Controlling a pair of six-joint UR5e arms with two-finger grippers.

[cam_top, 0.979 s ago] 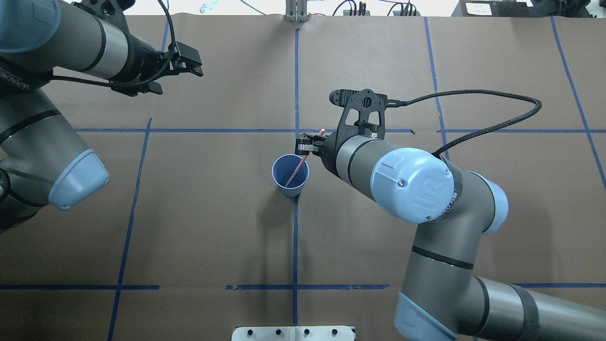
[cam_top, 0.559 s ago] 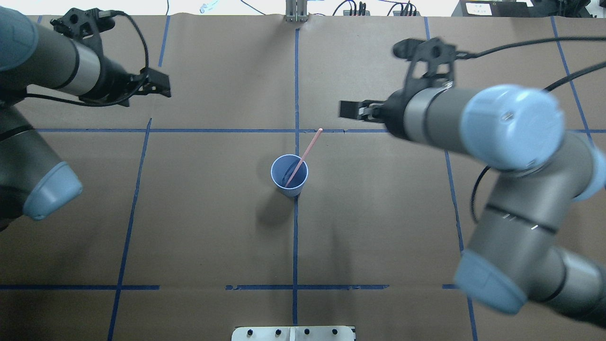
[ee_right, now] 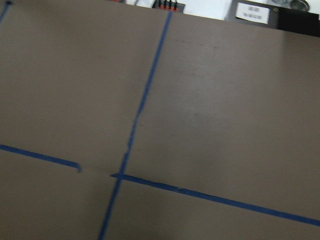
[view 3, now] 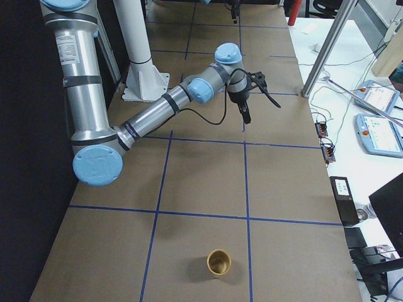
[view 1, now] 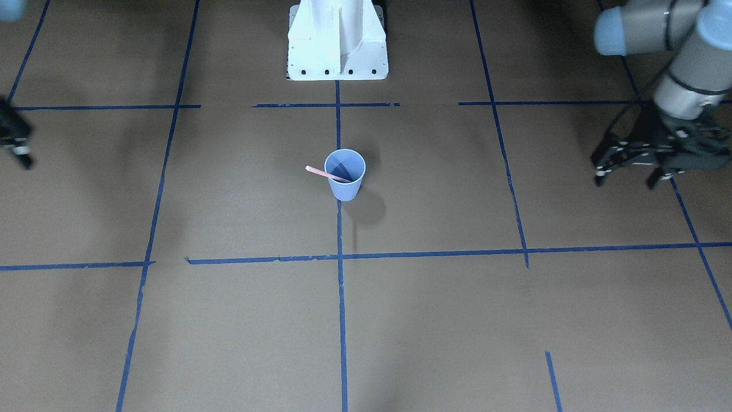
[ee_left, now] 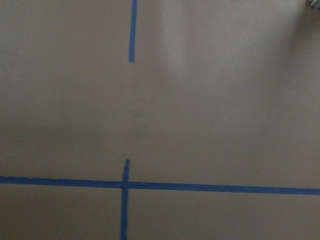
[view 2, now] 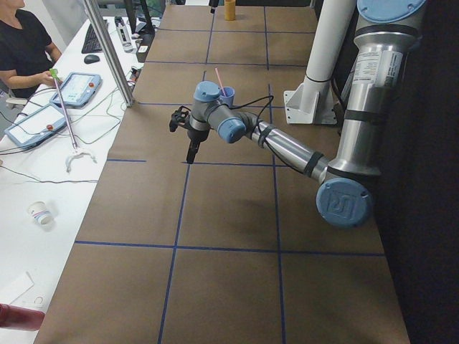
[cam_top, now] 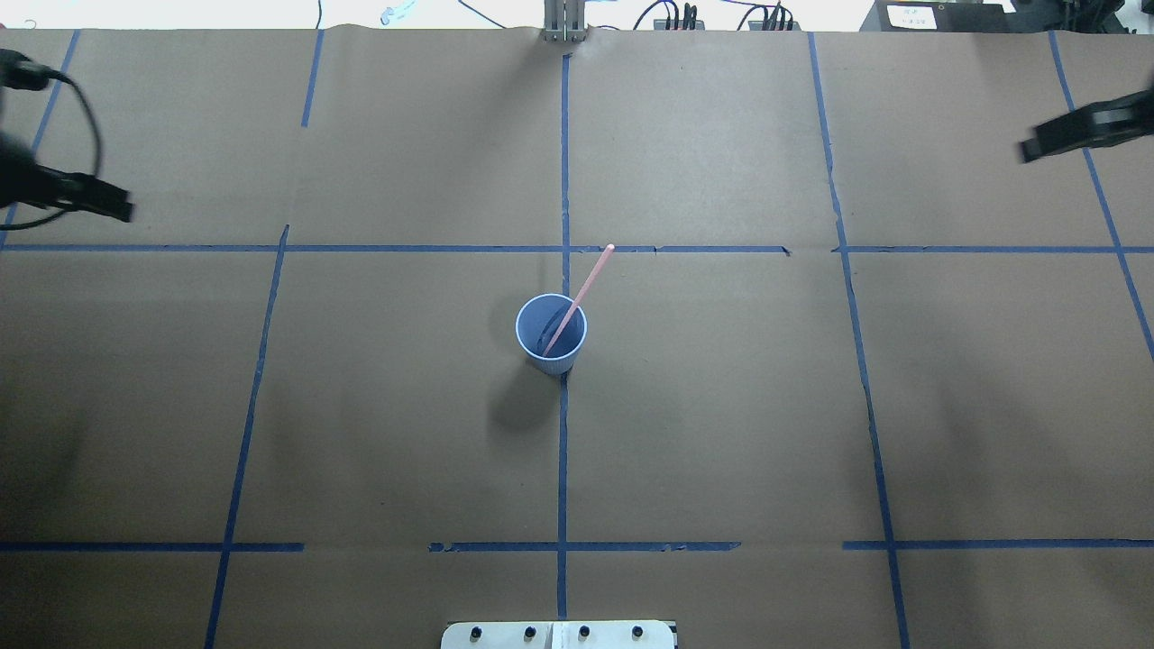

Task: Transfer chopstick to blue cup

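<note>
The light blue cup [cam_top: 551, 330] stands upright at the table's centre, on a blue tape line. The pale pink chopstick [cam_top: 581, 288] leans in it, lower end inside, upper end sticking out over the rim toward the far right. Cup [view 1: 345, 176] and chopstick [view 1: 320, 171] also show in the front view. My left gripper [view 1: 624, 178] is open and empty, far off at the table's left side. My right gripper [cam_top: 1050, 142] is blurred, empty and looks open at the far right edge. Both are well away from the cup.
A tan cup [view 3: 218, 262] stands near the table's right end. The white robot base [view 1: 337, 40] is at the near edge. Blue tape lines [cam_top: 563, 162] grid the brown table. An operator [view 2: 25, 46] with tablets sits beyond the far edge.
My right gripper let go of the chopstick, which stays leaning in the cup, and swung away to the far right. My left arm drew back to the left edge.
</note>
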